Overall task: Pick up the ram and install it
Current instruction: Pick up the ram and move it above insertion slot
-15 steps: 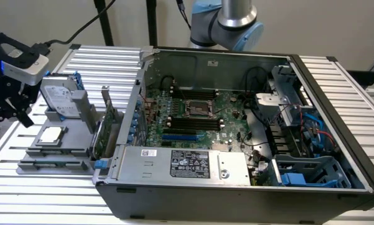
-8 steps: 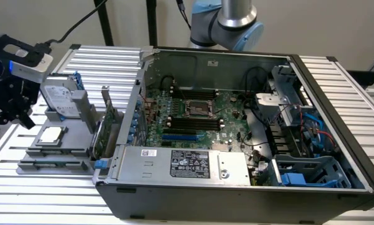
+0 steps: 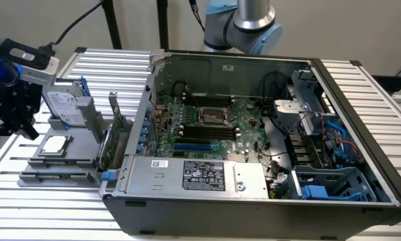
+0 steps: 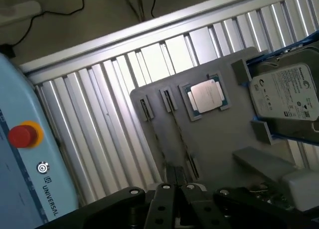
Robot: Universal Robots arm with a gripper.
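The ram (image 3: 56, 175) is a thin green stick standing on edge in the front slot of a grey holder (image 3: 36, 163), at the exterior view's left of the open computer case (image 3: 254, 201). My gripper (image 3: 26, 128) hangs above the holder's left edge, apart from the ram. In the wrist view the fingers (image 4: 172, 181) are pressed together with nothing between them, above the holder's slot clips (image 4: 145, 109). The black memory slots (image 3: 207, 133) lie on the motherboard inside the case.
The holder also carries a processor chip (image 4: 207, 95), a hard drive (image 4: 289, 99) and an upright green expansion card (image 3: 110, 145). A power supply (image 3: 194, 175) and blue drive cage (image 3: 331, 186) fill the case's front. A teach pendant with a red button (image 4: 22, 134) lies beside the ribbed table (image 4: 114, 89).
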